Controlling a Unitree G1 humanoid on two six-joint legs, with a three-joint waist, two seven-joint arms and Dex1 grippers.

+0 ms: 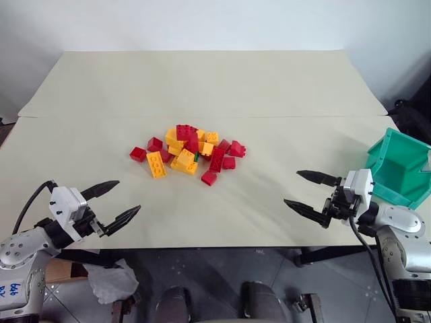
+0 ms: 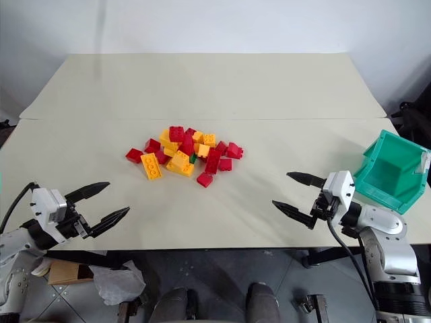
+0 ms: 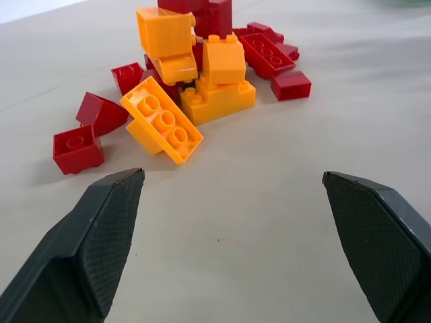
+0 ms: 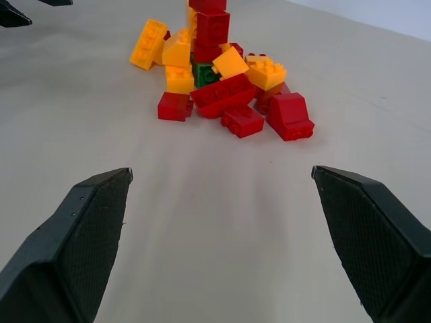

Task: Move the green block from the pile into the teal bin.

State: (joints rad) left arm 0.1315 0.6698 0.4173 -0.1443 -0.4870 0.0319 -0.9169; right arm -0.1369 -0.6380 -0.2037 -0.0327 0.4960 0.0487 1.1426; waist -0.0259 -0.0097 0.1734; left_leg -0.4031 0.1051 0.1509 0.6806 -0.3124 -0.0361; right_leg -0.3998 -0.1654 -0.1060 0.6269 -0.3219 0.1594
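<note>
Big table (image 1: 202, 81) w/ beige cover; teal bin (image 1: 399, 168) at its right edge, tilted, open side up, well apart from the bricks; pile (image 1: 188, 153) of red & orange-yellow bricks mid-table; left gripper (image 1: 116, 202) near front-left edge, jaws wide open, nothing held, aimed toward pile; right gripper (image 1: 306, 190) just left of bin, jaws wide open too, empty; green block (image 4: 205, 74) wedged in pile under red bricks, mostly hidden.

Sitting mid-frame on the table (image 1: 283, 87): the pile (image 1: 188, 153), the block (image 4: 204, 74) tucked inside. Resting at the right edge: the bin (image 1: 401, 168).
</note>
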